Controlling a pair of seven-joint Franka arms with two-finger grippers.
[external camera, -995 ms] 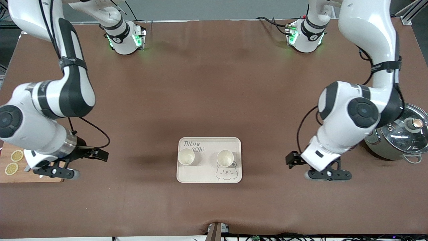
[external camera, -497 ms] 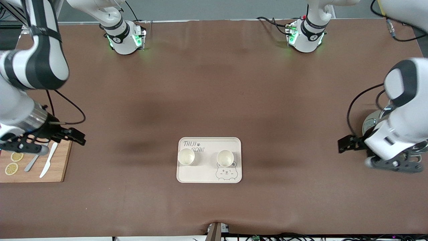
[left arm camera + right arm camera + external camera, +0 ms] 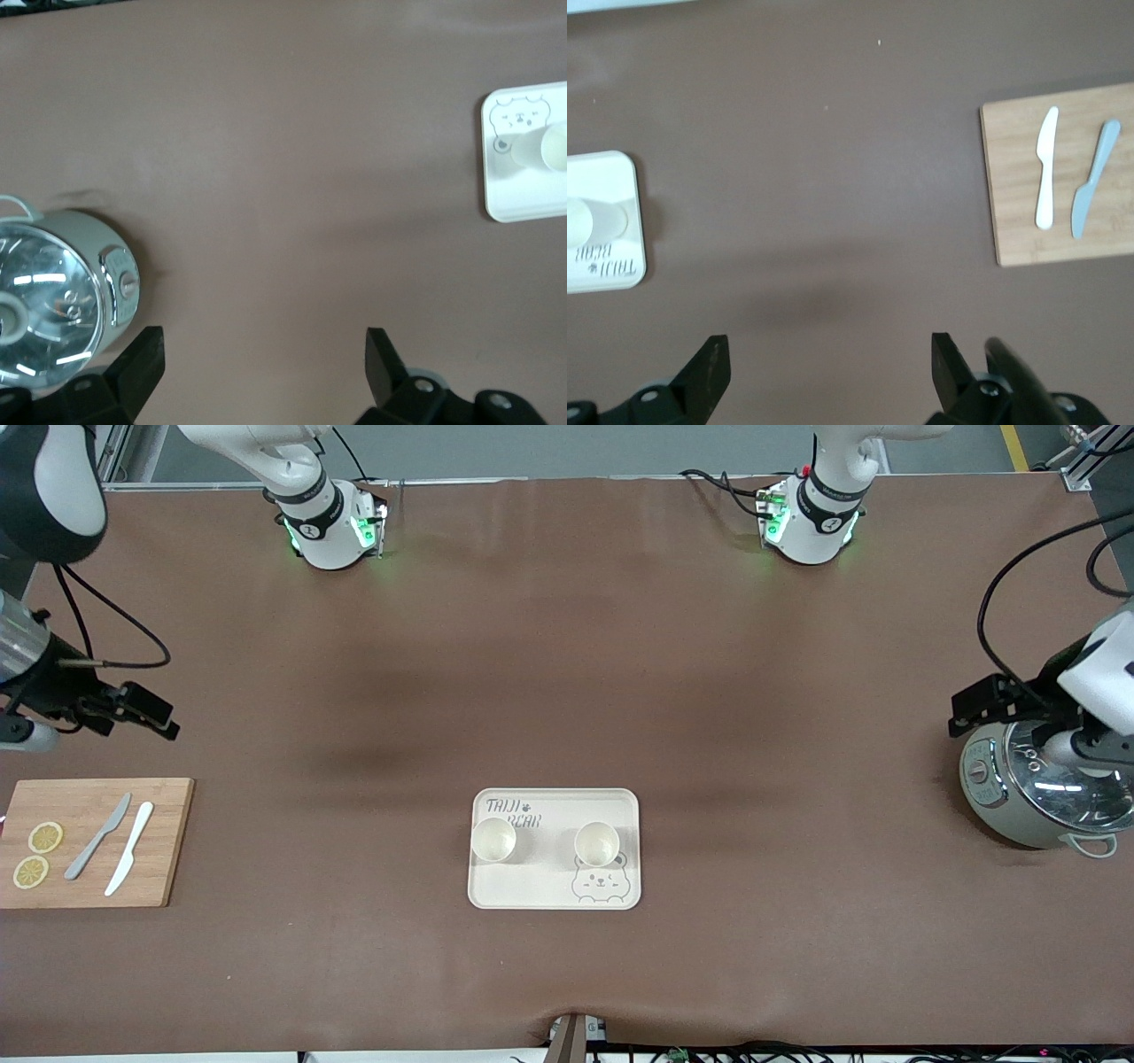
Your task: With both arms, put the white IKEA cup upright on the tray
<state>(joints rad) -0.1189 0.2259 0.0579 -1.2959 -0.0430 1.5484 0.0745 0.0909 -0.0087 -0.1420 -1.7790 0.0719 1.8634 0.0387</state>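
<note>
Cups: two white ones stand upright, mouths up, on the tray [image 3: 554,890], w/ one cup [image 3: 493,840] toward the right arm's end just under the "TAIJI BEAR" lettering and the other cup [image 3: 596,843] toward the left arm's end just above the bear face. Tray sits mid-counter [image 3: 567,673], nearer the front camera than both arm bases. Right gripper [image 3: 824,376] hangs in the air toward the right arm's end, well apart from the tray, over bare counter next to the wooden cutting board [image 3: 89,815]; jaws spread wide, nothing between them. Board carries two lemon slices [image 3: 37,854], a grey knife [image 3: 97,836] and a white knife [image 3: 129,859], lying side by side. Left gripper [image 3: 264,363] hangs well apart from the tray toward the left arm's end, over the edge of the lidded steel pot [image 3: 1041,793]; jaws also spread, empty. Neither gripper touches cups or tray.
</note>
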